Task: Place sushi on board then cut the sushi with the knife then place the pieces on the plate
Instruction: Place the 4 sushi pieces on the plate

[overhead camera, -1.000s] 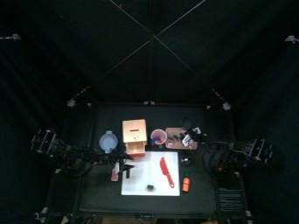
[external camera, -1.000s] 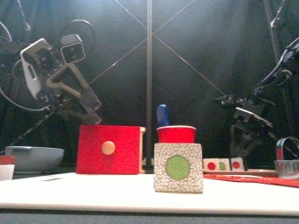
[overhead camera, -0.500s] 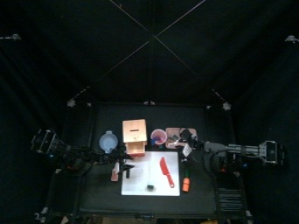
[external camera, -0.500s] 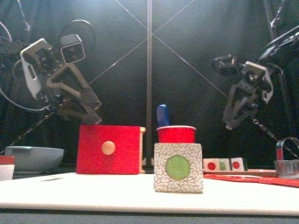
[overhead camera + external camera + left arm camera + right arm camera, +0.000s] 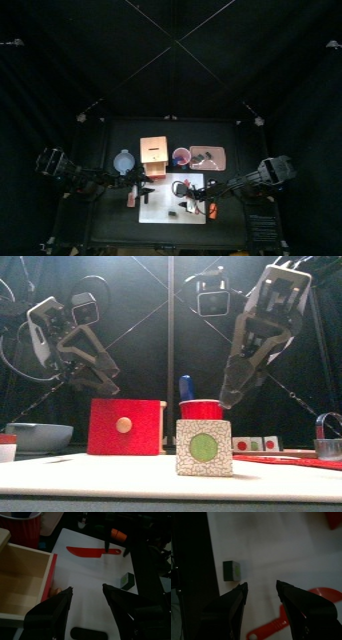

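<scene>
Sushi [image 5: 203,448]: one dark green piece with a pale cut face, on its side on the white board [image 5: 158,218], towards its near edge. Right gripper [image 5: 261,584] above the board, jaws spread, nothing between them. Sushi off to one side of those jaws, nearer the front, clear of both and untouched. From the front, gripper hanging above and slightly right of the piece. Left gripper [image 5: 87,588] likewise spread and holding nothing, over the board's left part, just beside the wooden box [image 5: 152,155].

Also on the board: one red knife [image 5: 93,551], lying flat, farther back than the sushi and apart from it.

Beyond the board's far edge, a row of containers, left to right:
- blue-grey bowl [image 5: 124,160], contents not visible
- wooden box, red drawer front facing near, open at the top
- red cup [image 5: 201,409], one blue knife [image 5: 185,387] standing in it
- pink tray [image 5: 197,163], a few small dark toy pieces on it, number unclear

Metal cutter [image 5: 329,424] at the far right.

Count: one sushi piece on the board, two knives (one red, one blue), one cup, one bowl, one box, one tray, one board, one cutter.
</scene>
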